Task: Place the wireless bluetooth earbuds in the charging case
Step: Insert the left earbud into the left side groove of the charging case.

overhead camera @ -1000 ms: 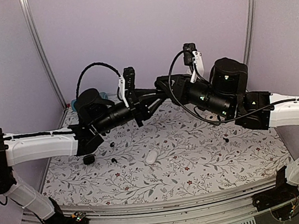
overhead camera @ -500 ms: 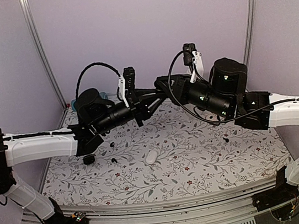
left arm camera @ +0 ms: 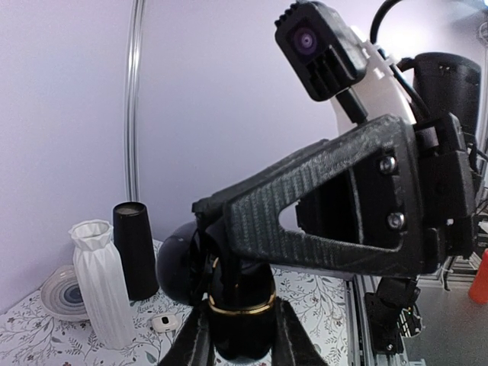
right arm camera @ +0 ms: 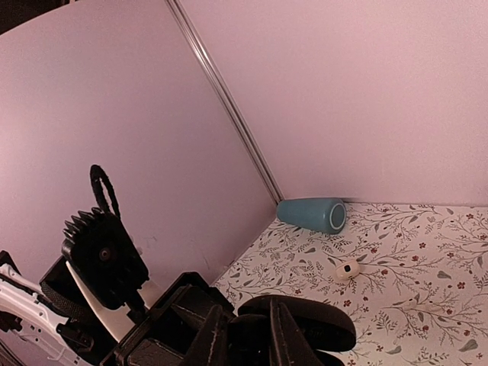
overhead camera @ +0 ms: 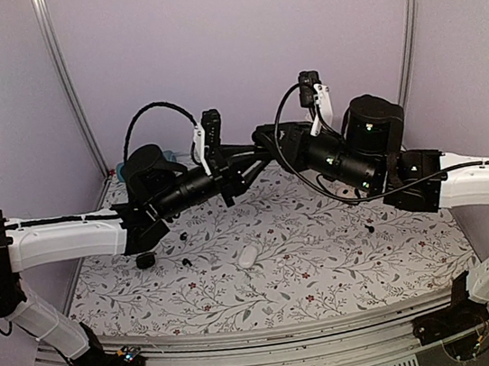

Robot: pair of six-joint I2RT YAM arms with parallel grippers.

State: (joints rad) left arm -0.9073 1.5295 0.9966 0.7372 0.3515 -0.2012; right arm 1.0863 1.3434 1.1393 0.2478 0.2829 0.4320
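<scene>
Overhead, tiny glossy black earbuds (overhead camera: 184,235) lie loose on the floral cloth (overhead camera: 329,262).

From the left wrist, the left gripper (left arm camera: 240,339) is clamped on a glossy black gold-banded charging case (left arm camera: 241,316), held aloft.

From the right wrist, the right gripper (right arm camera: 252,339) is nearly closed; I cannot tell whether it pinches a bud.

Likely the insertion step, and the next move needs fine alignment over the case.

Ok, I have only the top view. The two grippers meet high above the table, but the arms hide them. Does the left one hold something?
Observer: Yes. In the left wrist view the left gripper is shut on a glossy black case with a gold ring.
Operator: And the right one?
Observer: The right gripper has its fingers close together at the case. Whether they hold anything I cannot tell.
Operator: Is anything hidden behind the arms?
Observer: Yes, a white vase and a black cup stand upright, side by side.
</scene>
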